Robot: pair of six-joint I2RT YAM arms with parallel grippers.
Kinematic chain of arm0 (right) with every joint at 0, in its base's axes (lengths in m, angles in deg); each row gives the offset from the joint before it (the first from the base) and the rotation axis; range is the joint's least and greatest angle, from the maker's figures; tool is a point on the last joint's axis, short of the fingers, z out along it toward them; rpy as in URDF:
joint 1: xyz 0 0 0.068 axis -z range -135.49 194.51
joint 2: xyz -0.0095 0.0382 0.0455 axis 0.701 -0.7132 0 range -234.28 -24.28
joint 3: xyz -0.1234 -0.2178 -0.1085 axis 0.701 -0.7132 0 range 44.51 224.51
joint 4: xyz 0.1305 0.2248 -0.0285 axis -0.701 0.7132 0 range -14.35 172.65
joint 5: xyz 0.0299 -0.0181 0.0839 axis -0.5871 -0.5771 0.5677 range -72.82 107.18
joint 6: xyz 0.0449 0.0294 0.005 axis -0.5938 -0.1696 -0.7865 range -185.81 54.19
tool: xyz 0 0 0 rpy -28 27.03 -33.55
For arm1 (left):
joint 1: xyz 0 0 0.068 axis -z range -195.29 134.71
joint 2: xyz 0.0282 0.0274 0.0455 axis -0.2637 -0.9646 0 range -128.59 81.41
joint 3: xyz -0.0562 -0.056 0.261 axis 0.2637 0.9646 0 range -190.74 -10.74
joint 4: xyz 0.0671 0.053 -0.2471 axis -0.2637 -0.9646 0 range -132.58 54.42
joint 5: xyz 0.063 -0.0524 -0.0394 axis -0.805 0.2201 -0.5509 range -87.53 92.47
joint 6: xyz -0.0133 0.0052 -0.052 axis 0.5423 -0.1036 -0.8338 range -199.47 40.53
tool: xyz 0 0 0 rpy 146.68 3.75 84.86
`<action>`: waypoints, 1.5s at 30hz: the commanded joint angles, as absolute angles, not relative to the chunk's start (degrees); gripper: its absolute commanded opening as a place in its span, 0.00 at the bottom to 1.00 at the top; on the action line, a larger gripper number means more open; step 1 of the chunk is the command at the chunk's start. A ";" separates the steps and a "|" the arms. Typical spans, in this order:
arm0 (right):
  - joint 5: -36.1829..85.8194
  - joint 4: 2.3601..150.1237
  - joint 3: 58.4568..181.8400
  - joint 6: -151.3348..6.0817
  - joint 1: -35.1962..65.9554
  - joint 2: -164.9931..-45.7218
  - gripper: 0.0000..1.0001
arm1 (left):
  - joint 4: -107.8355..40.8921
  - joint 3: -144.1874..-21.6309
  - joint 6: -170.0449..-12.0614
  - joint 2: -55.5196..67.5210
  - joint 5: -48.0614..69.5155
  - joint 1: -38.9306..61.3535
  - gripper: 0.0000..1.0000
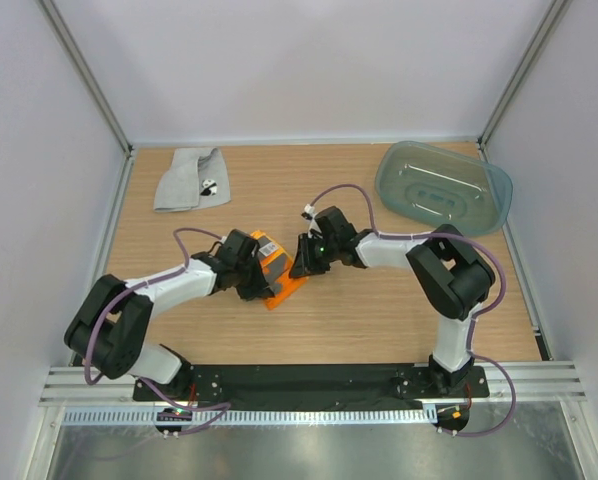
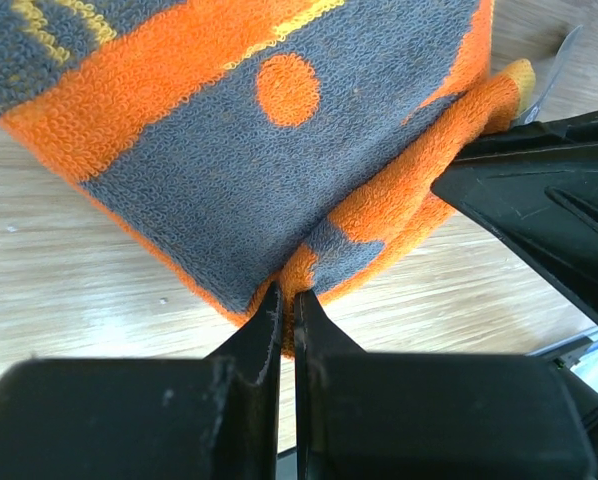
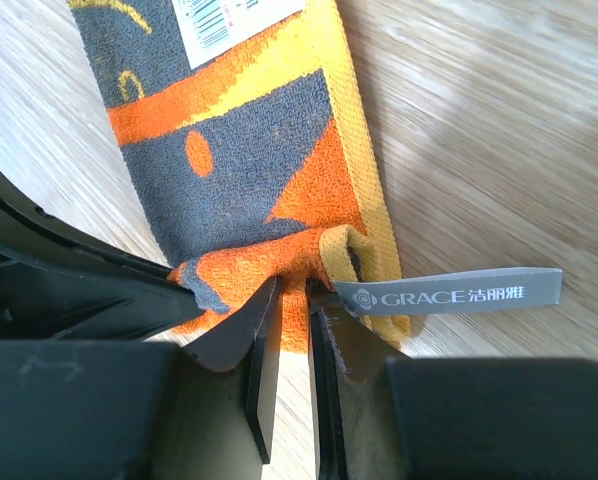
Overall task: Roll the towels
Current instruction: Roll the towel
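The orange and grey towel (image 1: 276, 270) lies at the table's middle between both grippers. My left gripper (image 1: 251, 270) is shut on its edge; in the left wrist view the jaws (image 2: 286, 300) pinch an orange fold of the towel (image 2: 259, 130). My right gripper (image 1: 304, 262) is shut on the towel's other corner; in the right wrist view the jaws (image 3: 291, 295) pinch orange cloth (image 3: 249, 150) beside a grey "GRACE" tag (image 3: 449, 293). The grey towel (image 1: 189, 178) with a black-and-white print lies loosely folded at the back left, apart from both grippers.
A translucent blue-green plastic tub (image 1: 442, 186) stands at the back right. White walls and metal frame posts close the table on three sides. The black arm base plate (image 1: 319, 385) runs along the near edge.
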State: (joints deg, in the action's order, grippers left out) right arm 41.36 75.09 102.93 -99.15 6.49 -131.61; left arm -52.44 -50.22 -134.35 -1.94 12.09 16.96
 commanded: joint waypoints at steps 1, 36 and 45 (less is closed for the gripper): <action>39.15 73.36 104.19 -98.15 6.80 -133.78 0.23 | -60.26 -49.06 -131.59 0.54 8.70 16.09 0.01; 40.20 77.75 106.74 -96.49 6.62 -134.14 0.23 | -56.32 -58.29 -118.76 1.96 -12.83 31.03 0.42; 39.59 78.37 107.18 -96.40 6.63 -135.02 0.23 | -56.93 -55.74 -119.46 -0.42 -16.25 30.94 0.42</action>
